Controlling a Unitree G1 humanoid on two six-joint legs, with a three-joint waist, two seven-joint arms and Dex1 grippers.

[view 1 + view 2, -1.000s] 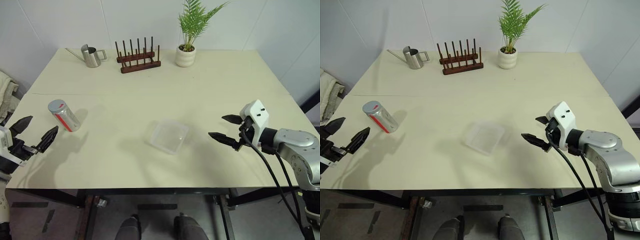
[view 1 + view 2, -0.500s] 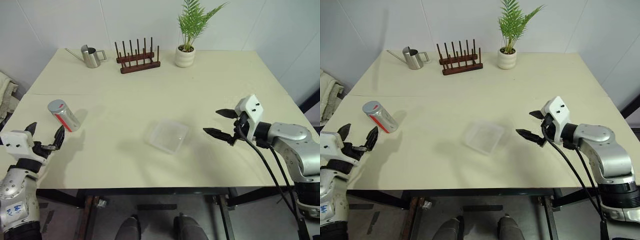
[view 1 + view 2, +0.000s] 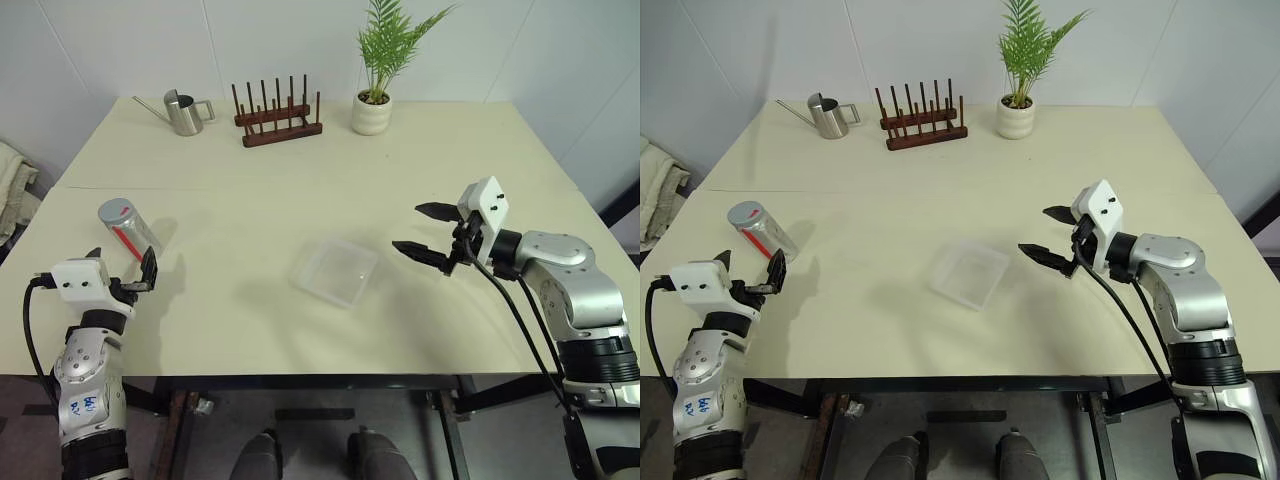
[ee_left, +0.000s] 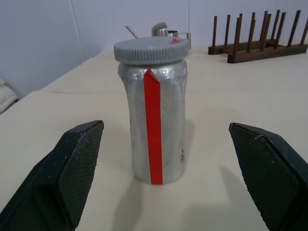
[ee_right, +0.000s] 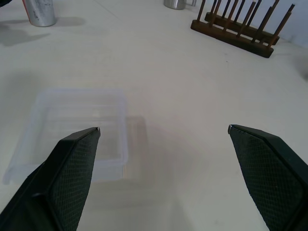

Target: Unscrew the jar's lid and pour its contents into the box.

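We see the table (image 3: 300, 200), its near edge cut off by both arms. The box (image 3: 338, 272) lies mid-table, clear and faint against the top, seemingly empty. The right gripper (image 3: 424, 230) hangs spread wide just beside it, grasping nothing. The left gripper (image 3: 122, 275) is spread too, near the upright jar (image 4: 154, 125). The lid (image 4: 150, 48) caps the jar, hiding the contents.

The left gripper (image 3: 122, 277) sits low at the near left with its two black fingers wide apart, and the right gripper (image 3: 424, 230) reaches in from the right, level, fingers wide apart too.
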